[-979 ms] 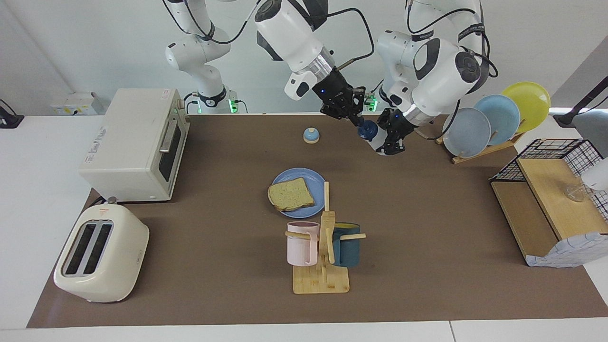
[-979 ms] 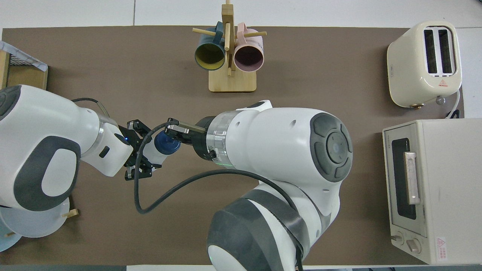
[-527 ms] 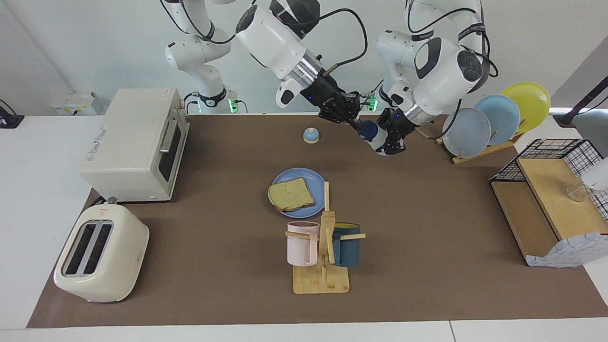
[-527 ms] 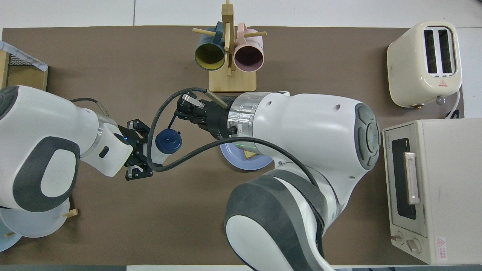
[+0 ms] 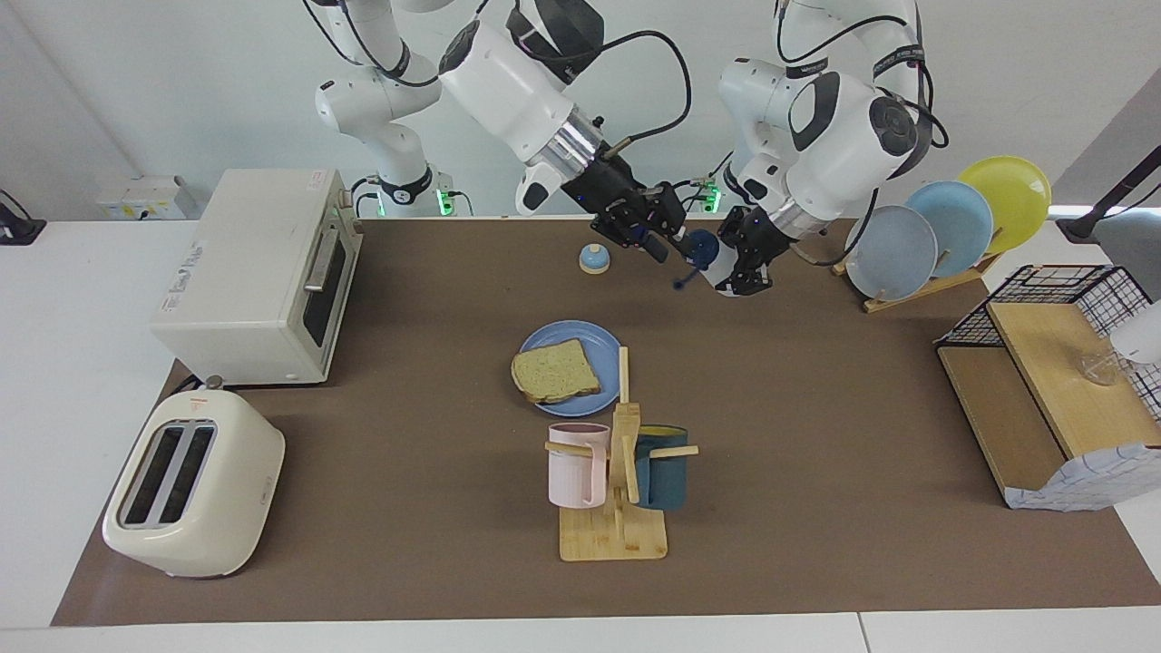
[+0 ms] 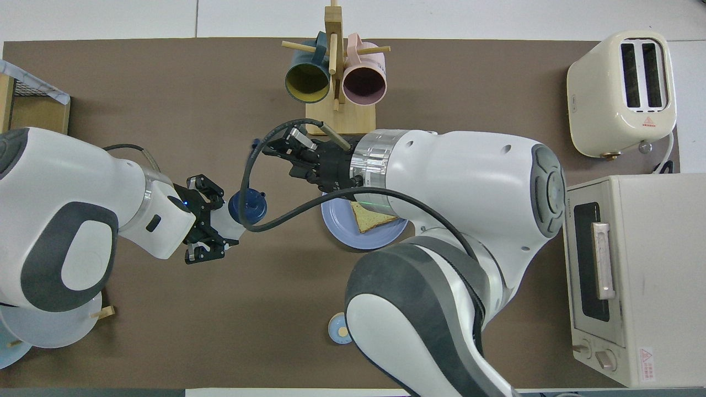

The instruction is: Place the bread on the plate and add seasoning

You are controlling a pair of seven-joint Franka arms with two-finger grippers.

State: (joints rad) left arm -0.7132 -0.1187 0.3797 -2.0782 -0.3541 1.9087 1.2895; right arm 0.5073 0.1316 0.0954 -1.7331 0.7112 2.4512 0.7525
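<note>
The bread [image 5: 553,372] lies on the medium-blue plate [image 5: 570,336] mid-table; in the overhead view my right arm covers most of the bread [image 6: 369,216] and the plate [image 6: 337,231]. My left gripper [image 5: 733,270] is shut on the seasoning bottle [image 5: 717,268] and holds it tilted in the air above the mat, toward the left arm's end from the plate. The bottle's navy cap [image 6: 248,204] points at my right gripper [image 5: 648,245]. The cap's tab [image 5: 681,282] hangs loose. My right gripper [image 6: 276,148] is open and empty, just off the cap.
A small blue-domed bell [image 5: 594,259] sits nearer the robots than the plate. A mug rack [image 5: 615,472] stands farther out. An oven [image 5: 258,277] and toaster [image 5: 192,485] are at the right arm's end; a plate rack [image 5: 943,231] and wire basket [image 5: 1061,363] at the left arm's end.
My right gripper was at the bottle's cap, then drew back toward the right arm's end. The cap's tab now hangs loose. The left gripper kept the bottle nearly still.
</note>
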